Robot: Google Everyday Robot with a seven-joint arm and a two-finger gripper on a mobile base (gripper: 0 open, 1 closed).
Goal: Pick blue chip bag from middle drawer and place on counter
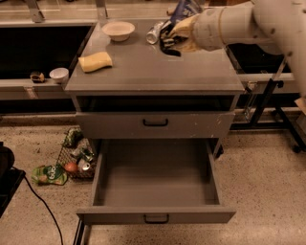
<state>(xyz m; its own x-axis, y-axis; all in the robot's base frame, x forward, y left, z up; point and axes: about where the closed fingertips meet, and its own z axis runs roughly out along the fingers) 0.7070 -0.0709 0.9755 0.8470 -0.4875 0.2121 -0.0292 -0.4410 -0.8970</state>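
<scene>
Camera view: pincer [171, 40] is over the back of the bench [158, 72], clamped on the blue chip bag [181, 9]. The bag's top sticks up behind the pincer and the dark part below it is the pincer's own fingers. I can't tell for sure whether the bag's bottom edge touches the surface.

Middle drawer [155, 216] is far below and in front of the pincer, pulled out and empty (so the pick looks done and only the place is left).

Clutter: silver can [154, 32] is just beside the pincer on its left, close to touching the bag. White bowl [118, 30] is further left, and yellow sponge [95, 61] is well apart, left and forward.

How I'd do the place:
- Come toward the bench front and away from the can before lowering; there is plenty of bare surface there.
- Go straight down until the bag's bottom rests, then open. Foil is light and crinkly, so a drop from height may skid or tip it.
- Open fully and lift vertically, so a finger doesn't drag the bag.
- Risk: sweeping left on retreat knocks the can.
</scene>
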